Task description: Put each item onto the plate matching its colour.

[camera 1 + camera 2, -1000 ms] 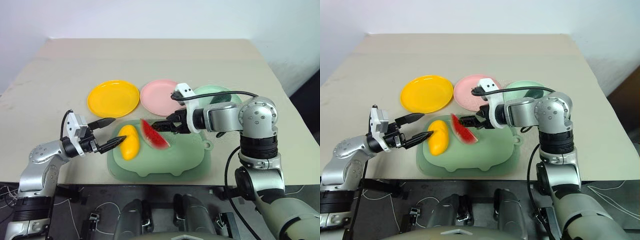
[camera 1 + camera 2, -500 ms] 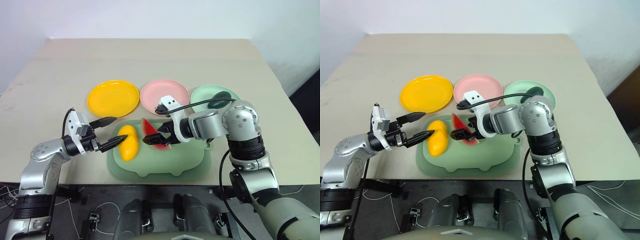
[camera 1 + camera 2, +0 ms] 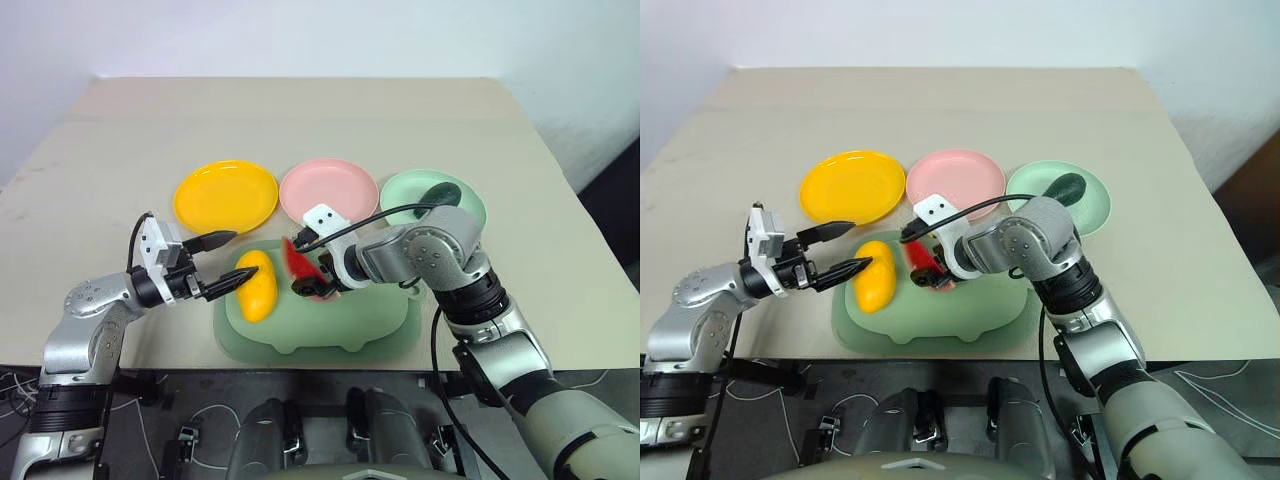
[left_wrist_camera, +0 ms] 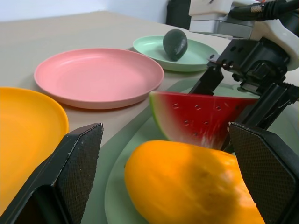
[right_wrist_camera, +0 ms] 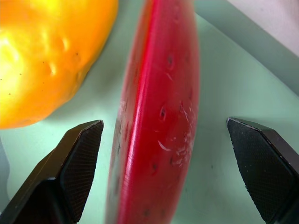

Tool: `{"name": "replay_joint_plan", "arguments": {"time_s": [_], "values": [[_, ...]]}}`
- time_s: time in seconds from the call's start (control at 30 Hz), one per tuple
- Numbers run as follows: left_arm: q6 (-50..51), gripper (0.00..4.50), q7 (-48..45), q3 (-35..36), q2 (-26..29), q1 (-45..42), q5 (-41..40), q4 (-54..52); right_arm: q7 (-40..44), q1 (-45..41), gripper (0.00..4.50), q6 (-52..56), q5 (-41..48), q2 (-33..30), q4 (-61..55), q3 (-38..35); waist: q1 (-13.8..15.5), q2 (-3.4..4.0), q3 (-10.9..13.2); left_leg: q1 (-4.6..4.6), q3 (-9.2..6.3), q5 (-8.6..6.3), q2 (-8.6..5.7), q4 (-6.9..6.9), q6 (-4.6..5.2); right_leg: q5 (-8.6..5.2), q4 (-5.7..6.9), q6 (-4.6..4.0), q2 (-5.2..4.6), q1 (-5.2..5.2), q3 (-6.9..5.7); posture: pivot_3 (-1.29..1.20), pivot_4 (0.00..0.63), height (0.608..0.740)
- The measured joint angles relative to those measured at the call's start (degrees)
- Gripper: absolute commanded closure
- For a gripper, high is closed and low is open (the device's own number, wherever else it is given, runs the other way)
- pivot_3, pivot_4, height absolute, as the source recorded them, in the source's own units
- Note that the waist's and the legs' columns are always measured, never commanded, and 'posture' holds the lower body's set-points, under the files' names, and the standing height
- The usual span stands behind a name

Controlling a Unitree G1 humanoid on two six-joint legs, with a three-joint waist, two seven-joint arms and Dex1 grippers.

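A red watermelon wedge stands on edge on the pale green tray, next to a yellow mango. My right gripper points down over the wedge, open, with one finger on each side of the watermelon and a gap to both. My left gripper is open and level at the tray's left edge, aimed at the mango. The dark green avocado lies on the mint plate. The yellow plate and the pink plate hold nothing.
The three plates stand in a row just behind the tray. Bare beige table stretches beyond them and to both sides. The table's front edge runs right below the tray. A black cable arcs from my right wrist over the tray's right side.
My right gripper has come down and to the left, rolling as it went, from beside the watermelon wedge to astride it. The left gripper and all the items have stayed put.
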Motion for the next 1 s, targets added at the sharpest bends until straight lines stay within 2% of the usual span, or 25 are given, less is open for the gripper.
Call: {"name": "replay_joint_plan", "arguments": {"time_s": [0.07,0.17,0.33,0.77,0.87,1.0], "values": [[0.0,0.0,0.0,-0.1,0.0,0.0,0.0,0.0,1.9,-0.4,0.02,-0.8,-1.9,-0.1,0.0,1.4,0.0,0.0,0.0,0.02,0.0,0.0,0.01,0.0,0.0,0.0,0.0,0.0,0.0,0.0,0.0,0.0,0.15,0.696],[0.0,0.0,0.2,-0.1,0.0,0.0,0.0,0.0,4.3,-0.9,0.59,-1.9,-4.5,-0.6,0.0,3.5,0.0,0.0,0.0,0.02,0.0,0.0,0.01,-0.01,-0.01,0.0,0.0,-0.01,0.0,0.0,0.0,0.0,0.15,0.696],[0.1,0.0,0.7,-0.1,0.2,0.0,0.0,0.0,8.6,-1.6,2.16,-4.1,-8.4,-1.6,-0.5,6.6,0.0,0.0,0.0,0.02,0.0,0.0,0.01,-0.04,-0.01,-0.01,-0.02,-0.01,-0.02,-0.02,0.0,0.0,0.15,0.696],[0.1,0.0,0.9,-0.2,0.4,-0.5,0.0,0.0,15.3,-1.3,2.25,-4.8,-13.4,-4.3,-3.2,7.2,0.1,0.0,0.0,-0.06,0.01,0.0,-0.02,-0.1,-0.01,-0.01,-0.09,-0.02,-0.07,-0.1,0.0,0.0,0.15,0.696],[0.0,0.0,0.8,-0.1,0.4,-0.5,0.0,0.0,16.5,-0.8,2.25,-4.8,-13.3,-6.1,-4.4,3.6,0.1,0.0,0.0,-0.16,0.02,0.0,-0.02,-0.1,-0.01,0.0,-0.07,-0.02,-0.07,-0.22,0.0,0.0,0.15,0.696],[-0.3,0.0,0.4,0.0,0.7,0.2,0.0,0.0,18.9,-2.8,2.25,-6.2,-13.3,-8.8,-3.4,-5.3,0.1,0.01,0.0,-0.21,0.03,0.0,-0.02,-0.1,-0.01,0.0,-0.07,-0.01,-0.05,-0.26,0.0,0.0,0.15,0.696]]}}
